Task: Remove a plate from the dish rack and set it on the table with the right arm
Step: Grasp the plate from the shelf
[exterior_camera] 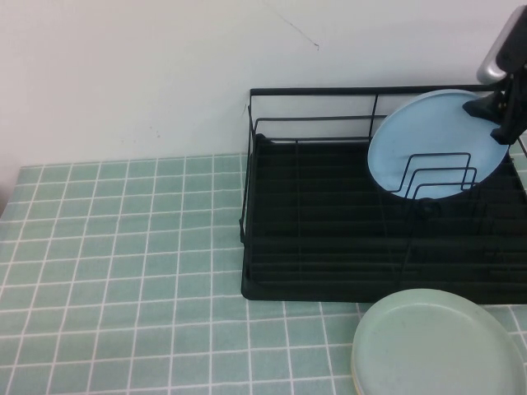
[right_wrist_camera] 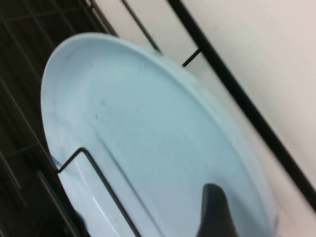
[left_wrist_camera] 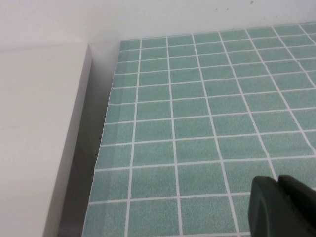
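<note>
1. The right arm comes in from the far right corner of the table, its silver-grey link slanting down toward the dish rack.
2. The right gripper sits at the upper right rim of the plate. Its black fingers straddle the rim, one in front of the plate's face and one behind it; they are spread open, not yet clamped on the plate.
3. In the right wrist view one dark fingertip shows in front of the plate's pale blue face.
4. The plate stands tilted on edge in the rack's back right part, leaning toward the rack's rear rail, with wire loop dividers crossing in front of its lower half.
5. The dish rack sits along the table's far edge on the right side, against the white wall.
6. A pale mint-green plate lies flat on the table at the near right corner, just in front of the rack.
7. The left gripper hovers low over bare tiles near the table's left edge; its dark fingers are pressed together.
</note>
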